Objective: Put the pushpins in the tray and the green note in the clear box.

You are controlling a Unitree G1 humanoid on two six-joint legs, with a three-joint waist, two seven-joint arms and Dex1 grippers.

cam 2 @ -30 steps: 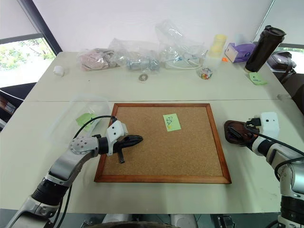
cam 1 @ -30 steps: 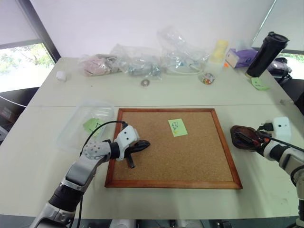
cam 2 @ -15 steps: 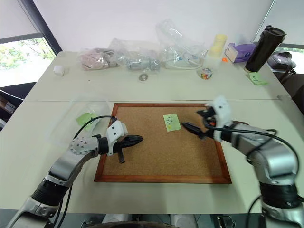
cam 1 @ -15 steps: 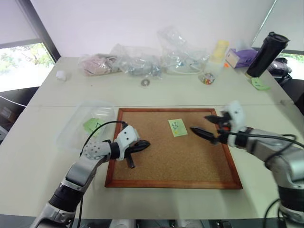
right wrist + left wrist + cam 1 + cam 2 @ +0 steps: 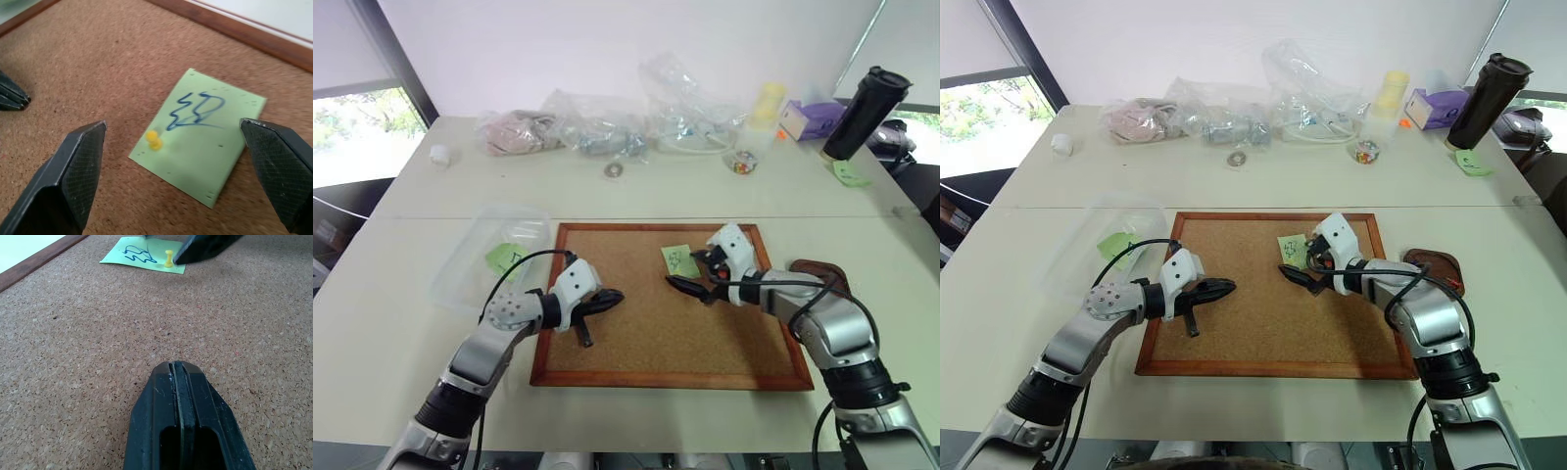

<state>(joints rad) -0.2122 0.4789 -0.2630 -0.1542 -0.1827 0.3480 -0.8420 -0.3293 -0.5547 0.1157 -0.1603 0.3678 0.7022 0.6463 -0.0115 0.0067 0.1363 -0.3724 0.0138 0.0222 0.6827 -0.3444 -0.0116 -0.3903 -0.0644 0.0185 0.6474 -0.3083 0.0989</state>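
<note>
the note, with an unreadable blue scribble, is held to the cork board by a yellow pin. right claw spread above it; left claw clenched, empty.

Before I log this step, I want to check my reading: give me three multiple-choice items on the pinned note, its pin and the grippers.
1. Where is the green note?
A. on the cork board
B. in the tray
C. on the bare table

2. What colour is the pushpin in it?
A. red
B. yellow
C. black

3. How do the grippers stand?
A. both open
B. both shut
C. left gripper shut, right gripper open

Answers: 1 A, the note lies on cork inside the frame. 2 B, a yellow head stands near its edge. 3 C, left fingers meet, right fingers stand wide apart over the note.
</note>
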